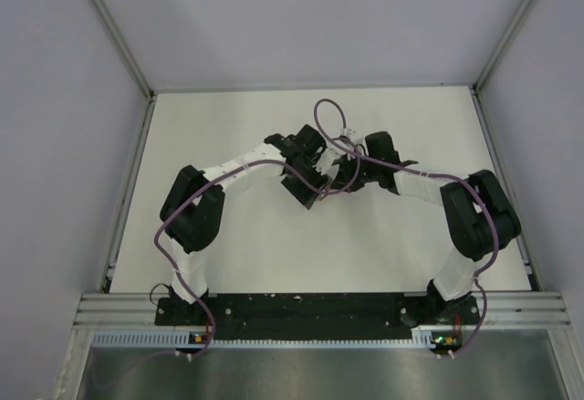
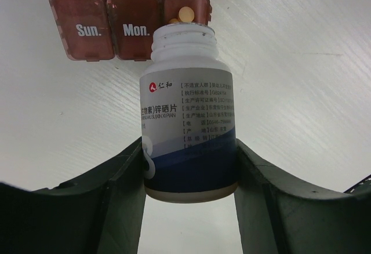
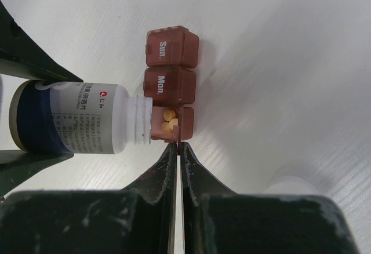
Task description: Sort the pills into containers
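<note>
While the left gripper (image 2: 188, 145) clamps a white pill bottle (image 2: 185, 120) around its blue lower band, the bottle is tipped sideways, with its open mouth right at the third compartment of the red-brown containers strip (image 2: 107, 22). That one's open, with a few yellow pills (image 2: 185, 14) inside; Sun. and Mon. are closed. Meanwhile the right gripper (image 3: 176, 147) has its jaws pressed together, tips just beside the open compartment. All of it sits around mid-worktop (image 1: 228, 263), slightly toward the far edge.

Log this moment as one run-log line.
left gripper: shut on bottle, mouth at open third compartment | right gripper: shut, tips beside it | container strip: Sun., Mon. closed | yellow pills: in third compartment
</note>
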### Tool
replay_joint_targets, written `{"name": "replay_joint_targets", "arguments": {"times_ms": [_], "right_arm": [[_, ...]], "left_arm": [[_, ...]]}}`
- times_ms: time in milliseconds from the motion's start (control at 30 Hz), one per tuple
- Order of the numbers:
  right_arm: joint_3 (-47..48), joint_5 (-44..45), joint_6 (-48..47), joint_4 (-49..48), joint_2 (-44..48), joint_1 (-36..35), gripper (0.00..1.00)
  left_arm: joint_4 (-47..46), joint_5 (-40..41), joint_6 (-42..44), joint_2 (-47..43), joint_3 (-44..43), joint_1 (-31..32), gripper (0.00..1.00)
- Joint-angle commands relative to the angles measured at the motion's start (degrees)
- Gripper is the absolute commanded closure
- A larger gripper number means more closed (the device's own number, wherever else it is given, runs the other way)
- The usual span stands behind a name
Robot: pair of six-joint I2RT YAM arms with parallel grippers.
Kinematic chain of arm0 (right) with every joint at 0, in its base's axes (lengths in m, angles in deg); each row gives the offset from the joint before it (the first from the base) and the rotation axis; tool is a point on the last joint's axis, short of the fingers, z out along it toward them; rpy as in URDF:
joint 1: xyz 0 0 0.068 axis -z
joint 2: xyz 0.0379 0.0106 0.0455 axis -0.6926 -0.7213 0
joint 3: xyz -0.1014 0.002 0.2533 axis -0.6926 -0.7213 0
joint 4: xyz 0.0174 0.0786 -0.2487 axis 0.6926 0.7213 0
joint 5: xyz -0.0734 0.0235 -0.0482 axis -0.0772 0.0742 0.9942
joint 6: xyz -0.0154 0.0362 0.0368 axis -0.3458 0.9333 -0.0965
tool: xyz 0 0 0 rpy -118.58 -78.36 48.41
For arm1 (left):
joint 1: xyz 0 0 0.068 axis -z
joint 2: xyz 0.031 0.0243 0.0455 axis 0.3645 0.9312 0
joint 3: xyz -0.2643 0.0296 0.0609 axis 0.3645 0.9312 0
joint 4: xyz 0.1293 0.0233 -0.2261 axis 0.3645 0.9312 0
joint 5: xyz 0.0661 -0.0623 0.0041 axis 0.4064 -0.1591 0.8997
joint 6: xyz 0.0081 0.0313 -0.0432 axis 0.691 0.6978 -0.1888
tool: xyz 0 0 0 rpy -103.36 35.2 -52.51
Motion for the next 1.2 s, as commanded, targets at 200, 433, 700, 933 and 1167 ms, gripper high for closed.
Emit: {"name": "replay_joint_targets", "arguments": {"times_ms": [200, 433, 700, 933, 1167], "right_arm": [[0.27, -1.05, -0.55, -2.90, 0.26, 0.37, 1.00], [0.27, -1.05, -0.63, -2.90, 0.08, 0.46, 1.00], [0.36, -1.14, -0.55, -2.90, 0.08, 0.46, 1.00], [0.44, -1.05, -0.64, -2.82, 0.08, 0.37, 1.00], [0.44, -1.05, -0.64, -2.82, 0.00, 0.37, 1.00]], "left_arm": [[2.01, 0.91, 1.12, 0.62, -3.30, 0.18, 1.00], [2.98, 0.91, 1.38, 1.15, -4.18, 0.18, 1.00], [3.33, 0.38, 1.21, 1.76, -4.36, 0.18, 1.00], [1.40, -0.32, 1.56, 1.41, -3.05, 0.18, 1.00], [-1.76, -0.85, 2.18, -0.78, -0.15, 0.18, 1.00]]}}
